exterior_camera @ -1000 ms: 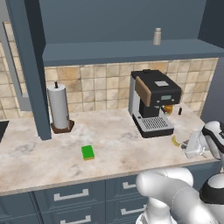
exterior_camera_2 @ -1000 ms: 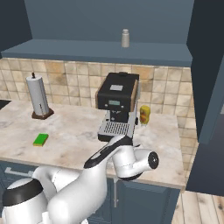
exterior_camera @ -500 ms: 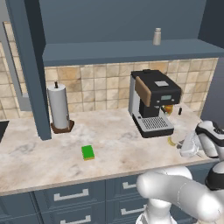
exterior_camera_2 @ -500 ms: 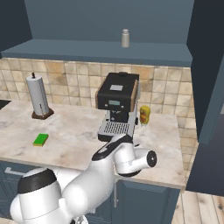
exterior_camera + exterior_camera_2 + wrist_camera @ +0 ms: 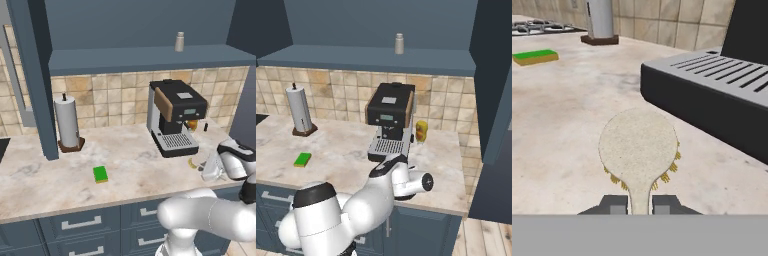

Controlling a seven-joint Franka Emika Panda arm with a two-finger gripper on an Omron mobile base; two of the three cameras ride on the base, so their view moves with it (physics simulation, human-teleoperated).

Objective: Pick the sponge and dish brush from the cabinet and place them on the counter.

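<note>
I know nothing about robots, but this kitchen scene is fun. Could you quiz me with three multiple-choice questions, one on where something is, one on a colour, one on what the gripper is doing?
1. Where does the sponge lie?
A. on the counter, between the paper towel roll and the coffee machine
B. on the cabinet shelf
C. on the coffee machine's drip tray

2. What colour is the sponge's top?
A. blue
B. green
C. red

3. What is the gripper doing?
A. open over the sponge
B. shut on nothing
C. shut on the dish brush

Answers:
1. A: the sponge rests on the counter, in front of the gap between the roll and the machine.
2. B: its top is bright green over a yellow layer.
3. C: in the hand view the gripper clamps the brush handle, its head sticking out ahead.
</note>
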